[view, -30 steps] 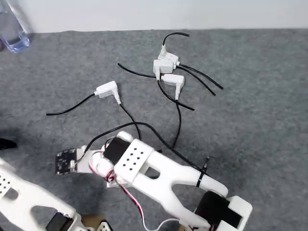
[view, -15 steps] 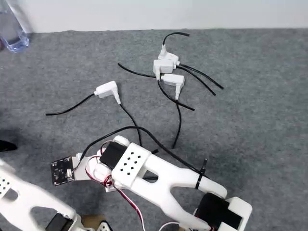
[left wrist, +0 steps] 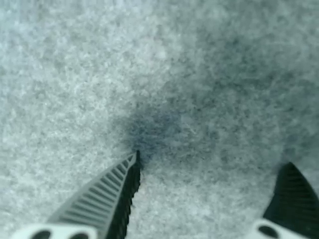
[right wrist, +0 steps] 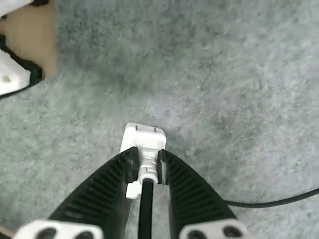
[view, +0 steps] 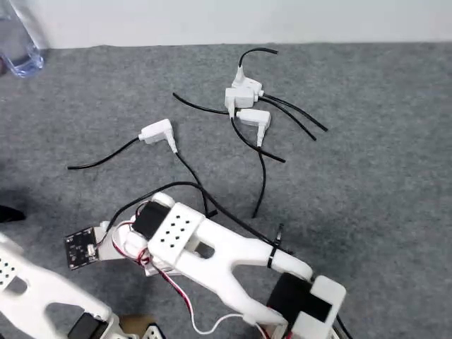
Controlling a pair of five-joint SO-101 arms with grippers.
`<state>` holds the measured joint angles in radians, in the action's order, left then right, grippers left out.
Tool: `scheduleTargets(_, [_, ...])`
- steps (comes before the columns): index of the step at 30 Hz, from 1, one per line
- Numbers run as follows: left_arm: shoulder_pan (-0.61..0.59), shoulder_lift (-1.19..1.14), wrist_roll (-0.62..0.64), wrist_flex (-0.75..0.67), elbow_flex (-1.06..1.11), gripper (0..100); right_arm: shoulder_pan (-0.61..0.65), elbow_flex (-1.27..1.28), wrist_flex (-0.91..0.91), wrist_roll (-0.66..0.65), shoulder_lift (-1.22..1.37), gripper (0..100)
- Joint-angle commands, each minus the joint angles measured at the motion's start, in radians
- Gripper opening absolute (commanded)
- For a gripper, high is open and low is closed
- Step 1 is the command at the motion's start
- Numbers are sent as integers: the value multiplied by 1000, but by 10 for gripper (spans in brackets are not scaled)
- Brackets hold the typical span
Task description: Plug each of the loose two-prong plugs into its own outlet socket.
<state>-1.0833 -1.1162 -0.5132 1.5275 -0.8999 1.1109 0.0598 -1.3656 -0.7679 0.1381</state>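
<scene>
Logged left gripper spread wide over grey mat, its arm at lower left of the high view. Found right gripper clamped on a white two-prong plug, black cord running back between the fingers. Further right in the high view, noted joined plug and socket lying left of centre on the mat, then three more joined pairs clustered at upper centre.

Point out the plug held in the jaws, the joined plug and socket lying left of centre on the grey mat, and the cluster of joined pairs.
held plug (right wrist: 144, 143), right wrist view, white body between the jaws.
joined plug (view: 157, 131) and socket left of centre, high view, middle of its white body.
cluster of joined pairs, high view, its white housings.
</scene>
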Motion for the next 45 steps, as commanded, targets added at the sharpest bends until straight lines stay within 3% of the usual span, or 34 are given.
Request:
scheduleTargets(1, [-29, -112, -25, -60, 19, 411, -30, -89, -67, -23, 1, 9])
scheduleTargets(38, [-23, -130, -25, -60, 16, 411, -85, -107, -91, -83, 53, 9])
scheduleTargets(45, [-23, -186, -25, -103, 12, 411, -61, -21, 12, -75, 53, 9])
